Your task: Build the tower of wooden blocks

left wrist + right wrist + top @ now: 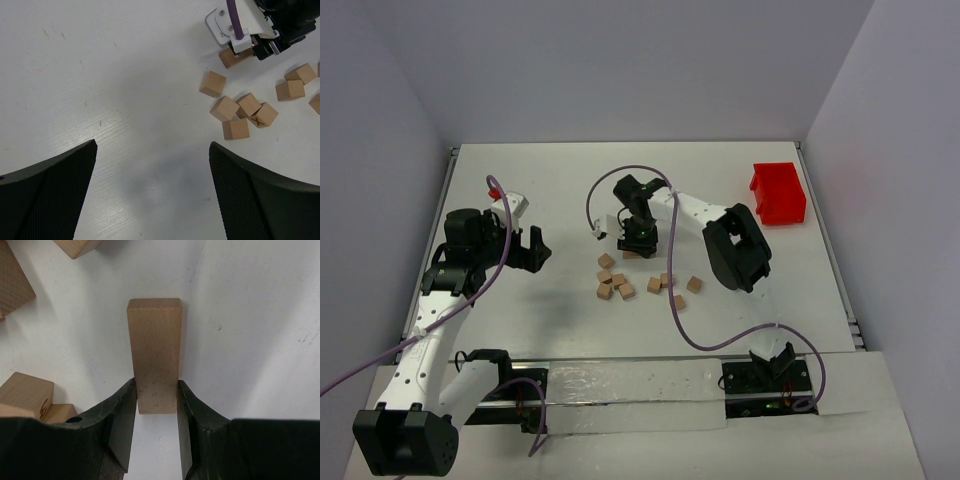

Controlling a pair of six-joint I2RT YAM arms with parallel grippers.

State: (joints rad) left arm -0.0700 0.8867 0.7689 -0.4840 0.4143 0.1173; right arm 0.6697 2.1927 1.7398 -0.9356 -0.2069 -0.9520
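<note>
Wood blocks (pixel 618 280) left of bin (pixel 778 193)

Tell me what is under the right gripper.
The right gripper clamps a tan wood block over white table. Its underside is hidden, but it most likely rests on the table.

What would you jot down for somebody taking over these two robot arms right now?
Left gripper: open, empty, above the bare white table.
Right gripper: shut on one light-tan wooden block.
The other small tan wooden blocks lie scattered mid-table, and none looks stacked.
Done: one block grasped.
Left: all the stacking.
</note>
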